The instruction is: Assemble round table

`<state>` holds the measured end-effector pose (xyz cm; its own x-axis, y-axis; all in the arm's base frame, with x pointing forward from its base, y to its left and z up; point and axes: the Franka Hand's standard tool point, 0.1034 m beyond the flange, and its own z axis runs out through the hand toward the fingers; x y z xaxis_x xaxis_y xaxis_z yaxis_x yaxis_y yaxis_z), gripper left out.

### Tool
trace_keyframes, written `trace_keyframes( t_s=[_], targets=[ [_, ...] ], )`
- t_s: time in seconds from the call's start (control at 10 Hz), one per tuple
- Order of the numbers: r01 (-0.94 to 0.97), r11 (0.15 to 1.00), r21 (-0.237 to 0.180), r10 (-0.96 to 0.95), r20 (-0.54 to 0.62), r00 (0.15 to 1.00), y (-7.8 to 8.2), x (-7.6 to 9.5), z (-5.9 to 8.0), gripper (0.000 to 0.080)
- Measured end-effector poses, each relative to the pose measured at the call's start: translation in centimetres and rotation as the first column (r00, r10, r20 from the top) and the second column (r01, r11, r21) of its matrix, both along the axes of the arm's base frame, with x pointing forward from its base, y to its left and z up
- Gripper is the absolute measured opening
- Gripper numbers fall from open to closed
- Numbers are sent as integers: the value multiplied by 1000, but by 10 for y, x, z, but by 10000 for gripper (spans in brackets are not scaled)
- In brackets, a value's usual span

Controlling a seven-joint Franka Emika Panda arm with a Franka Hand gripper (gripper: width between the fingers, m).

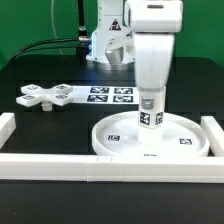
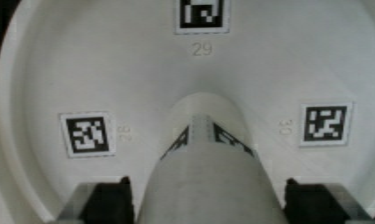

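Across a black table (image 1: 55, 130) in the exterior view, the parts lie spread out, fenced by white border rails (image 1: 100, 168) along the frame's left edge, lower edge and right edge.

At upper left lies one small cross-shaped foot piece (image 1: 44, 96), on the table and apart from everything else. Just right of it, in the upper middle, lies one marker board (image 1: 110, 96), a thin white sheet with several black-and-white tags. At lower right of centre sits one large round disc (image 1: 185, 135) with a raised rim, close against the front rail. Three square markers show on its floor in this view; the wrist view shows three on the disc (image 2: 59, 80).

The disc is the only thing that holds anything. One short cylindrical leg (image 1: 150, 122) stands upright at its middle, with markers on its side. Its lower end meets the disc floor, though the pictures do not show whether it is seated there.

One white robot arm comes straight down from the top of the frame over the disc. Its gripper (image 1: 150, 104) is closed partway, clamped on the leg. In the wrist view the leg (image 2: 210, 165) fills the gap between the two dark fingers (image 2: 109, 203), one pressed to each side.
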<state>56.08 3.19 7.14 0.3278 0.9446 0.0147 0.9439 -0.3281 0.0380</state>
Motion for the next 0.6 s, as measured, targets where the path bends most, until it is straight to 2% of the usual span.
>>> trace_keyframes(
  t_s=[0.2,0.6],
  targets=[
    [225,974,19,-224,-9,974,1,-2,-2,415],
    [469,883,26,-469,-17,883,3,-3,-2,414]
  ],
)
